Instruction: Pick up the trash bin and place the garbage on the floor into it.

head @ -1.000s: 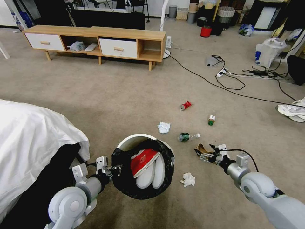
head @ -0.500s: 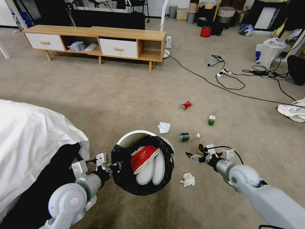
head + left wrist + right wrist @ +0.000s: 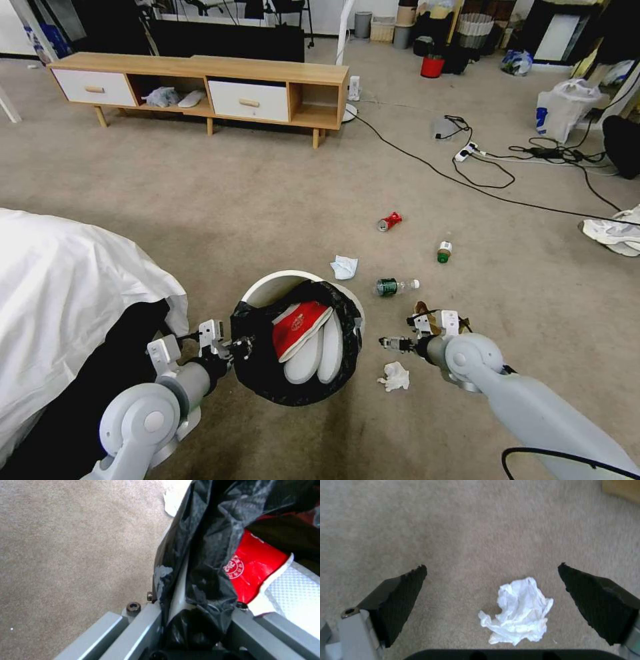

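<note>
The trash bin (image 3: 297, 347), a round white plastic bin lined with crinkled black film, sat low centre of the head view, mouth upward, clamped at its rim by the left gripper (image 3: 235, 348). The right gripper (image 3: 491, 590), its jaws spread apart, hung above a crumpled white tissue (image 3: 516, 612) on the short-pile floor (image 3: 267, 200).

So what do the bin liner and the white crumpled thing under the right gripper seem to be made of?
The bin liner looks like thin glossy black plastic film: it wrinkles and shows shiny highlights. The crumpled tissue looks like soft matte white paper, with sharp irregular creases, though thin cloth is not ruled out.
</note>
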Robot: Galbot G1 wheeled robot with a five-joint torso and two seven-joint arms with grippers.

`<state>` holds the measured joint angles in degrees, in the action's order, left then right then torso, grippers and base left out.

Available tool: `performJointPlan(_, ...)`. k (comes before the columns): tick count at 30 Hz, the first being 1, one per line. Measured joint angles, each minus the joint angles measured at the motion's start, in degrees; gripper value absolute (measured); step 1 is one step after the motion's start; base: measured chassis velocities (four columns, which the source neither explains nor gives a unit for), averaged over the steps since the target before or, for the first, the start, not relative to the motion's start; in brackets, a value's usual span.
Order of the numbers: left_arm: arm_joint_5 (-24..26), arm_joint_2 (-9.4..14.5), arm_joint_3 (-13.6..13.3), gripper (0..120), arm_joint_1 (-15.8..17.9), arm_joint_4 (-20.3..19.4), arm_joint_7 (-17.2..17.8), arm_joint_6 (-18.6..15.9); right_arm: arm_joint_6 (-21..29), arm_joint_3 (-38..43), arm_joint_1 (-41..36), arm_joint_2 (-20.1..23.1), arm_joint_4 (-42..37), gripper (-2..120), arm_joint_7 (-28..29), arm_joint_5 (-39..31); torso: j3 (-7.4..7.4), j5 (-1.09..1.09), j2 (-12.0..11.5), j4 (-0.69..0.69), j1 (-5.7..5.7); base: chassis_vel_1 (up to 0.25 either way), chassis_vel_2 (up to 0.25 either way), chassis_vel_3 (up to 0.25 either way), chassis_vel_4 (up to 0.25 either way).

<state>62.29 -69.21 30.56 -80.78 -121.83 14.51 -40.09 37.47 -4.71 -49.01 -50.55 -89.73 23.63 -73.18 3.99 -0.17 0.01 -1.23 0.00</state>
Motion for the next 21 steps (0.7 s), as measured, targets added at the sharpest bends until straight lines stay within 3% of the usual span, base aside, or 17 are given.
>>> performJointPlan(9, -0.2, -0.3, 0.7, 0, -0.4, 0.1, -0.6, 0.1, 0.4, -1.6, 1.4, -1.3, 3.3, 100, 3.6, -3.3, 0.0, 0.0, 0.0, -0.01, 0.0, 0.0, 0.0, 0.0, 0.0)
performJointPlan(21, -0.1, 0.3, 1.2, 0, -0.9, -0.4, -0.8, 0.2, 0.1, -1.5, 2.9, -6.6, 9.6, 100, 8.0, -7.2, 0.0, 0.0, 0.0, -0.01, 0.0, 0.0, 0.0, 0.0, 0.0)
